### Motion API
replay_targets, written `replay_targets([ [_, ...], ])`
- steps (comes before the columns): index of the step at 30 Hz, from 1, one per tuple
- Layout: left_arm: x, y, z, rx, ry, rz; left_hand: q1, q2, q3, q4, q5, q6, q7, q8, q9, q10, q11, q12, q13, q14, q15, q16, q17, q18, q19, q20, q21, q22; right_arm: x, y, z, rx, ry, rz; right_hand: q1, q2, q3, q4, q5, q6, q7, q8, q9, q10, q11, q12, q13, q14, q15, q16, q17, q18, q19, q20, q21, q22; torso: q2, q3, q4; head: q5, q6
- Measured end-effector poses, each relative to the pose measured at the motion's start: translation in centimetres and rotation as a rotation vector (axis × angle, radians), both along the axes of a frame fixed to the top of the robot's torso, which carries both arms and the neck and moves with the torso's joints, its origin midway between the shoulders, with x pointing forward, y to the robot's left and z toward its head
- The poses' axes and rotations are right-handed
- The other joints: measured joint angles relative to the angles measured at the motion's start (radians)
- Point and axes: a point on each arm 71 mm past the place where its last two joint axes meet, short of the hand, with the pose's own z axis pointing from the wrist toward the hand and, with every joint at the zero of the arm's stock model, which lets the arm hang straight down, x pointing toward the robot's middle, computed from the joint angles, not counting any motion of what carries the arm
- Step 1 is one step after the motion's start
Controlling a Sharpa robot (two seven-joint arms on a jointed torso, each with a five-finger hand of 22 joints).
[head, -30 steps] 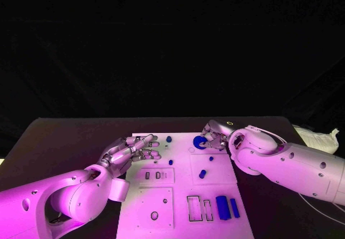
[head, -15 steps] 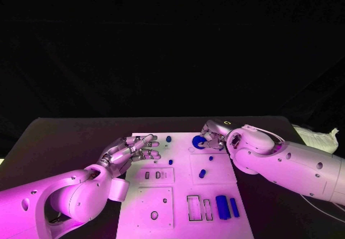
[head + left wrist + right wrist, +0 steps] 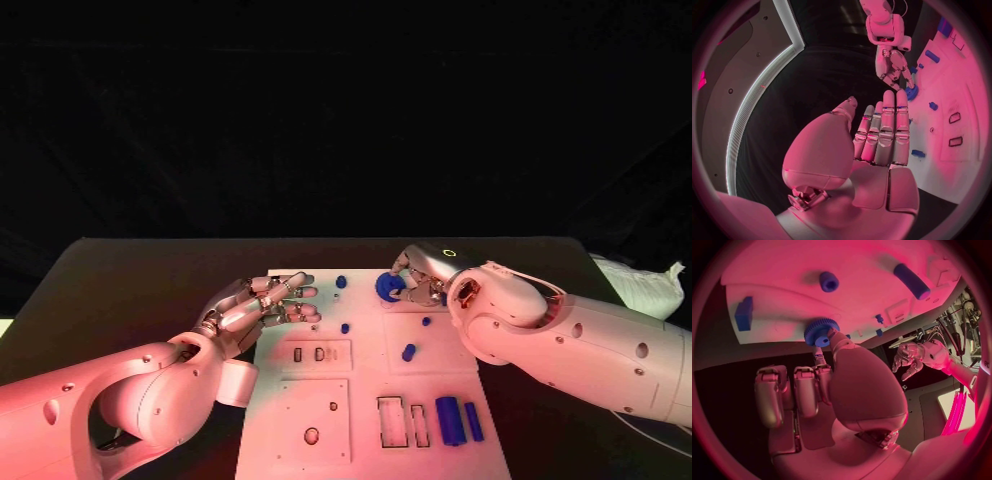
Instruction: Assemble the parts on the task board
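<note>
Gear (image 3: 387, 287), small, stiff and likely light, was pinched by its toothed rim in the right robot hand (image 3: 418, 280); left robot hand (image 3: 257, 308) stayed spread, empty.

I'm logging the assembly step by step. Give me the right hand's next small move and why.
Probably carry it further left: the right hand pinches the blue gear at the far end of the task board, while the left hand hovers with fingers apart, holding nothing.
</note>
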Motion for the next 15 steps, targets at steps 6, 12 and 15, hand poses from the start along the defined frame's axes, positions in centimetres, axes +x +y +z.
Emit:
replay_targets([
  [6,0.1,0.2,0.0,0.002,0.000,0.005,0.000,0.000,0.000,0.000,0.000,0.000,0.000,0.000,0.000,0.000,0.000,0.000,0.000,0.000,0.000,0.000,0.000,0.000,0.000,0.000,0.000,0.000,-0.9,1.7,0.9,0.037,-0.040,0.042,0.001,-0.001,0.007,-0.001,0.010,0.000,0.000,0.001,0.000,0.004,-0.004,0.001,0.000,0.000,0.000,0.004,0.000,0.000,0.000,0.000,0.003,0.000,-0.001,-0.0025,0.0034,0.000,0.001],
  [12,0.1,0.4,0.0,0.004,0.000,0.009,0.000,0.000,0.000,0.000,0.000,0.000,0.000,0.000,0.000,0.000,0.000,0.000,0.000,0.000,0.000,0.000,0.000,0.000,0.000,0.000,0.000,0.001,-1.8,4.0,1.4,0.063,-0.062,0.096,0.001,-0.001,0.008,0.000,0.010,0.000,0.000,0.001,0.000,0.004,-0.004,0.001,0.000,0.000,0.000,0.004,0.001,0.000,0.000,0.000,0.003,0.000,0.000,-0.0035,0.0045,0.005,0.000],
  [15,0.1,0.4,0.0,0.004,0.000,0.009,0.000,0.000,0.000,0.000,0.000,0.000,0.000,0.000,0.000,0.000,0.000,0.000,0.000,0.000,0.000,0.000,0.000,0.000,0.000,0.000,0.000,0.001,-1.9,4.9,1.5,0.068,-0.067,0.114,0.001,-0.002,0.008,0.000,0.010,0.000,0.000,0.001,0.000,0.004,-0.004,0.001,0.000,-0.004,-0.004,0.004,0.001,0.000,0.000,0.000,0.003,0.000,0.000,-0.0035,0.0050,0.006,-0.001],
])
